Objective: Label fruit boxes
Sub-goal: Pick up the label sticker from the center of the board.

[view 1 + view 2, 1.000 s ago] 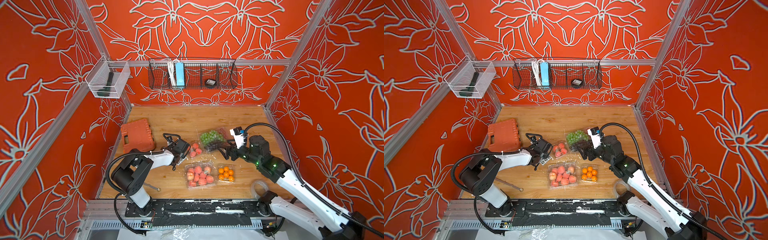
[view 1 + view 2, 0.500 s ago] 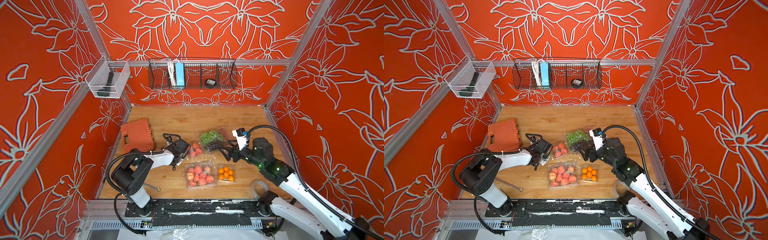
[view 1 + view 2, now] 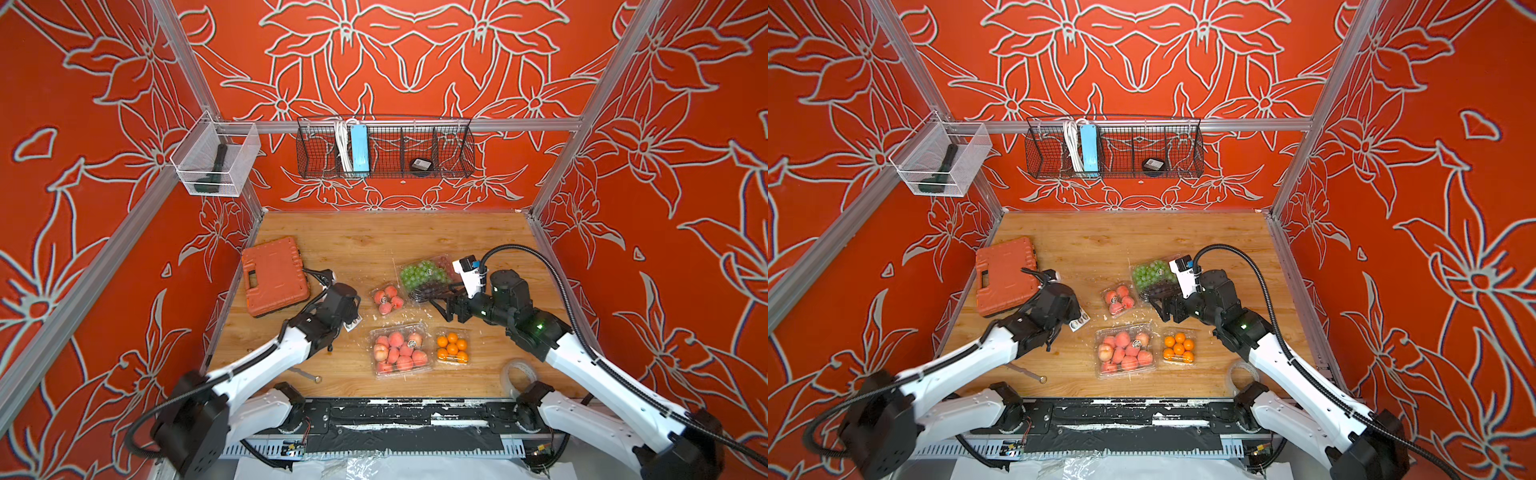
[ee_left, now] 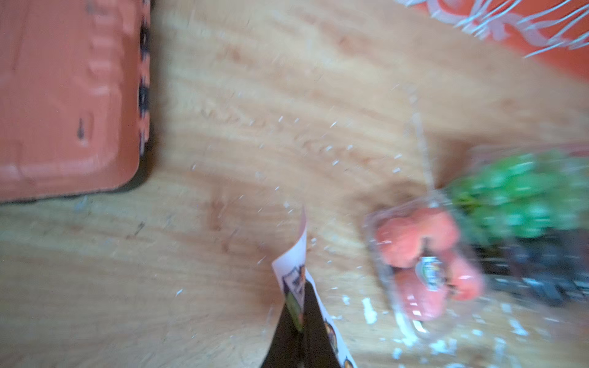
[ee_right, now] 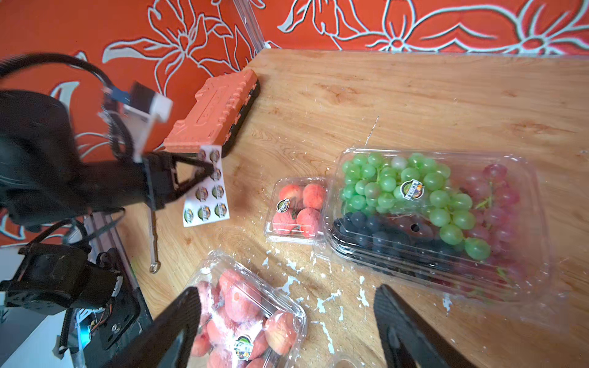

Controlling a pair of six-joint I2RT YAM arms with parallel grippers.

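A wood-grain table (image 3: 374, 237), flecked white, stands inside red floral walls (image 3: 415, 62). Four clear clamshells lie mid-table: grapes (image 3: 424, 272), small peaches (image 3: 387, 297), big peaches (image 3: 399, 351), oranges (image 3: 452, 349). A ribbed orange case (image 3: 274, 276) lies leftward. Left gripper (image 4: 301, 306) pinches a sticker sheet (image 5: 207, 191) near small peaches; right gripper (image 5: 285, 291) gapes wide, empty, beside grapes.

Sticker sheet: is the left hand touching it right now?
Touching. The right wrist view shows the left hand shut on the sticker sheet, its fingertips pinching one end of the sheet.
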